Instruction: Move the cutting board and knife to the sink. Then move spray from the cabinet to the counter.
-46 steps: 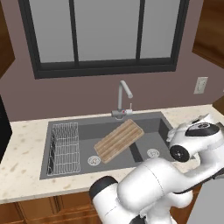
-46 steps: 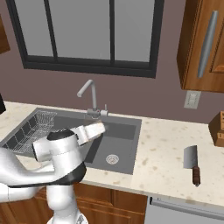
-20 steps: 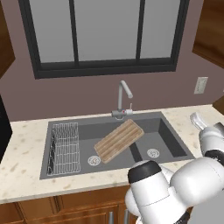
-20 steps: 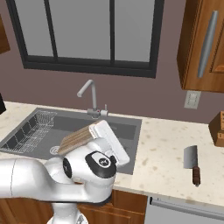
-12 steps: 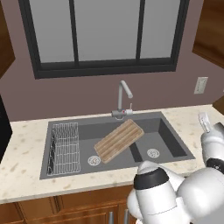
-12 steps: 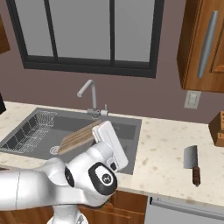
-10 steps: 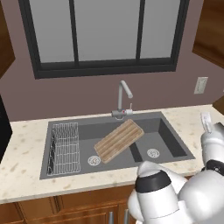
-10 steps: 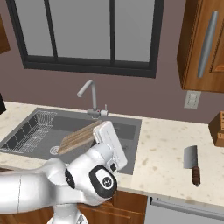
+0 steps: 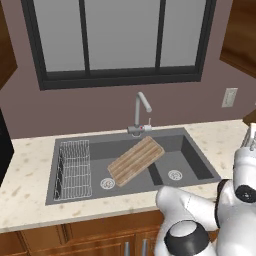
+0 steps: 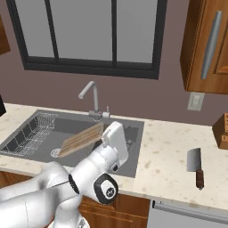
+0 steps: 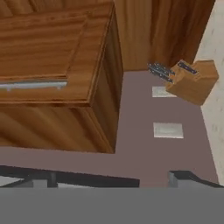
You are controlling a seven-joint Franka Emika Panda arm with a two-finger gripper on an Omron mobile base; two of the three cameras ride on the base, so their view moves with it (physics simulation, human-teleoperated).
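Observation:
The cutting board lies tilted across the divider of the dark sink, also seen from the other side as the board in the sink. The knife rests on the counter to the right of the sink, handle toward the front edge. My gripper is open with nothing between its tips and points at the closed cabinet, well above and apart from the knife. The cabinet hangs at the upper right, its door shut. The spray is hidden.
A wire rack sits at the left end of the left basin and a curved faucet stands behind the sink. A wooden knife block sits at the counter's far right below a wall outlet. My arm's white links cover the near sink edge.
My arm has swung a little further right, toward the cabinet side. The cutting board and knife have not moved, and the gripper stays open.

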